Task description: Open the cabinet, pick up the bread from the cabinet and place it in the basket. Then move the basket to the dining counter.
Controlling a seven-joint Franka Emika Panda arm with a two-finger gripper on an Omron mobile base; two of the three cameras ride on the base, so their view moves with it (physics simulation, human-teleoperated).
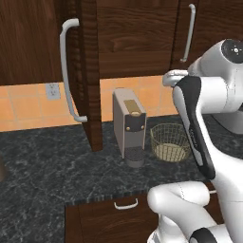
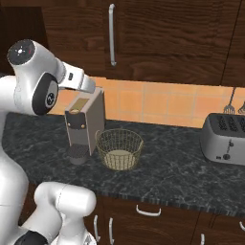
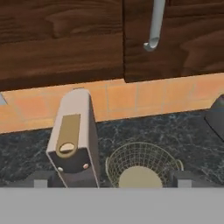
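The basket stands upright on the black speckled surface, just beside the coffee machine, on the side away from the open door. Its pale flat bottom is bare. In the right base view the basket sits between the coffee machine and the toaster, close to the first and well apart from the second.

The cabinet hangs on the wall above the coffee machine. 1 door stands swung out toward the camera, edge-on, with its long curved handle facing left. The neighbouring door is shut, its handle above the basket. Only the lower part of the cabinet's inside shows, so I cannot tell where the bread is.

The tool hangs above and in front of the coffee machine, looking down on it and on the basket. Its 2 fingertips stand wide apart, 1 at each side of the basket and machine, with nothing between them. It seems to touch nothing, though the tips are barely visible.

A low drawer with a short handle sits under the surface below the coffee machine.
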